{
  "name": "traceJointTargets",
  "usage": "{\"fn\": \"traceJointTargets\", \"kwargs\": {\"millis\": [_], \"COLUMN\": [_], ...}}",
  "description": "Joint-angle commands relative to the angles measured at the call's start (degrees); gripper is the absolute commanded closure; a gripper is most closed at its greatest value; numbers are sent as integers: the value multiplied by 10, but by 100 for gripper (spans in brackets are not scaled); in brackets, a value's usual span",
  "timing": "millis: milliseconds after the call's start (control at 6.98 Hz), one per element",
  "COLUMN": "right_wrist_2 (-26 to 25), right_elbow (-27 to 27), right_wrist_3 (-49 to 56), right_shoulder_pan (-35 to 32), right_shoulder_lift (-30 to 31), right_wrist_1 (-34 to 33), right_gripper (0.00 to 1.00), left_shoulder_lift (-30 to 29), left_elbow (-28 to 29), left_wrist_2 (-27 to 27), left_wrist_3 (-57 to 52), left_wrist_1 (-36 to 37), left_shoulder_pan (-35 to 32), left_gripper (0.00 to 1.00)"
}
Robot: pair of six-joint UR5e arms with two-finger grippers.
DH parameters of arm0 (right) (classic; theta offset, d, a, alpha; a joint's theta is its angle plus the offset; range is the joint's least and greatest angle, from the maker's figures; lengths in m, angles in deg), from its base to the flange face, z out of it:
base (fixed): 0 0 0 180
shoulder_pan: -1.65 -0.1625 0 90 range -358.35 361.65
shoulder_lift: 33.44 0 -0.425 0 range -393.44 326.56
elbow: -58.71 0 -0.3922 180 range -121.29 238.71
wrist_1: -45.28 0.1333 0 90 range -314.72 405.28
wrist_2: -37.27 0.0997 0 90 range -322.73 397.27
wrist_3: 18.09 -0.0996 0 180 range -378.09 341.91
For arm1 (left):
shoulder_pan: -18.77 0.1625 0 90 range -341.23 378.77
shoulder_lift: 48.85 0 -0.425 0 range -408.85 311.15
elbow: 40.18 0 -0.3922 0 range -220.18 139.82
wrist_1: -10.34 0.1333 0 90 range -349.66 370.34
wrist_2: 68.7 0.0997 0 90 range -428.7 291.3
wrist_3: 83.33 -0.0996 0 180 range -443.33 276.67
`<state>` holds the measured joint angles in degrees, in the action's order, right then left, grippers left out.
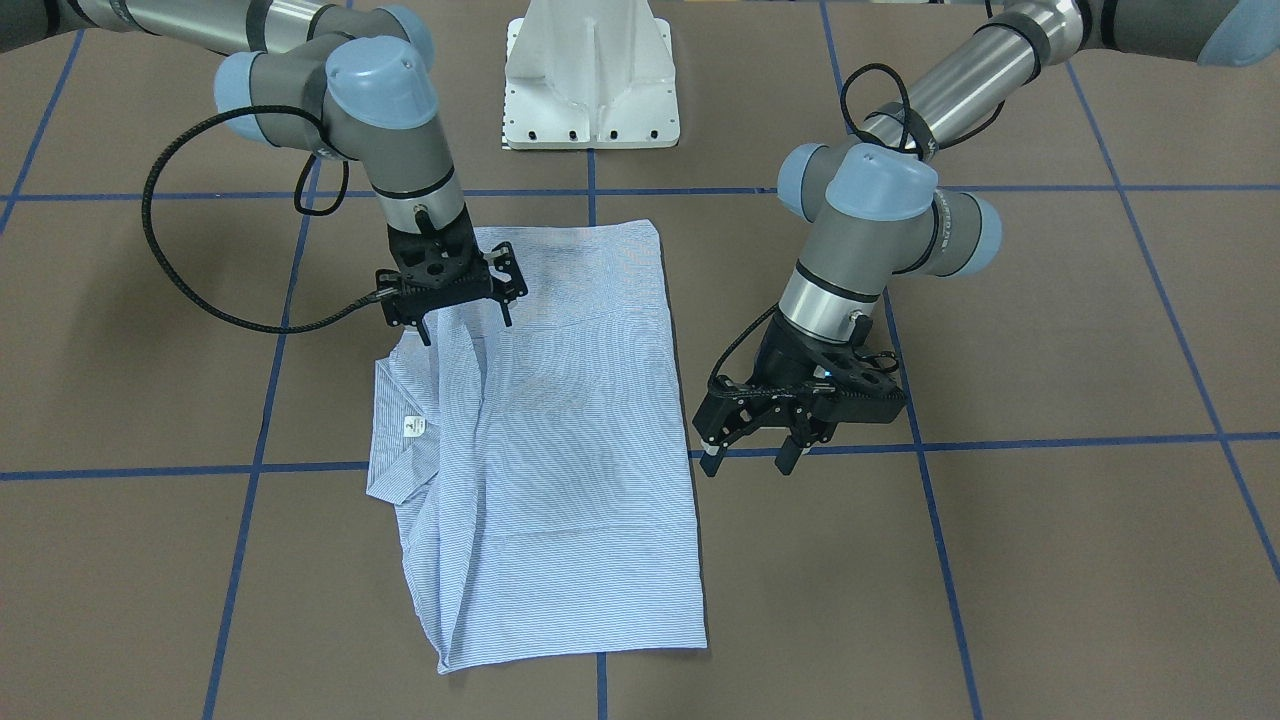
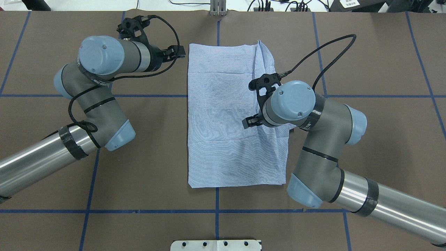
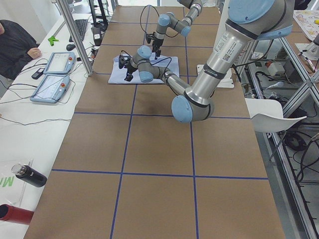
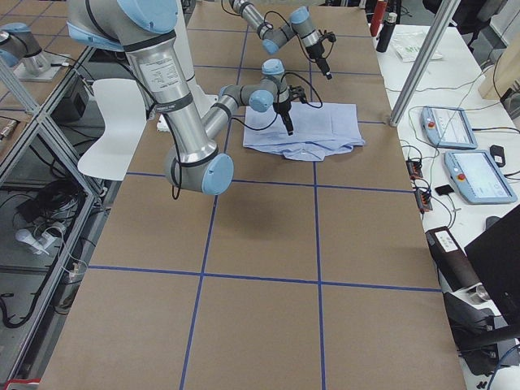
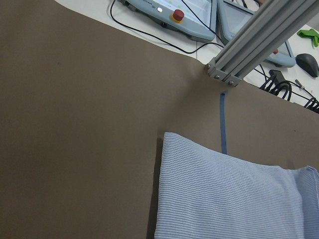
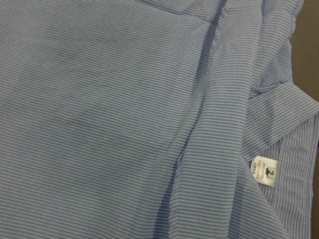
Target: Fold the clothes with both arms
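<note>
The light blue-and-white striped shirt [image 1: 580, 430] lies flat on the brown table, folded into a long rectangle [image 2: 223, 115]. Its collar with a white label [image 1: 412, 426] lies on my right arm's side and shows close up in the right wrist view [image 6: 263, 172]. My right gripper [image 1: 466, 322] hovers open just over a raised fold near the collar, with a finger on each side of the fold. My left gripper [image 1: 748, 460] is open and empty, well above the table just off the shirt's opposite long edge [image 2: 176, 53]. The left wrist view shows a shirt corner [image 5: 224, 199].
The white pedestal base [image 1: 592, 80] stands at the robot's edge of the table. Blue tape lines [image 1: 1000, 440] cross the brown cover. An aluminium post [image 5: 259, 35] and teach pendants [image 4: 451, 126] stand beyond the far edge. Bottles [image 3: 30, 177] lie on the side bench.
</note>
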<state>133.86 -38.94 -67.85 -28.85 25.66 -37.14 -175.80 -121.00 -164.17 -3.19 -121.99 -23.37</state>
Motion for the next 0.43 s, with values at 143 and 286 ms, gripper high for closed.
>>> {"fn": "traceJointTargets", "kwargs": {"millis": [143, 286], "right_wrist_2": [-9, -9], "right_elbow": [48, 53], "right_wrist_3": [48, 52], "right_shoulder_pan": [4, 4], "right_shoulder_lift": [-8, -4], "right_wrist_1": [2, 1], "right_gripper": [0, 0], "left_shoulder_lift": [-1, 0], "left_elbow": [-2, -6], "left_wrist_2": [0, 0], "left_wrist_3": [5, 5], "left_wrist_1": [1, 2], "left_shoulder_pan": [1, 1], "left_gripper": [0, 0]}}
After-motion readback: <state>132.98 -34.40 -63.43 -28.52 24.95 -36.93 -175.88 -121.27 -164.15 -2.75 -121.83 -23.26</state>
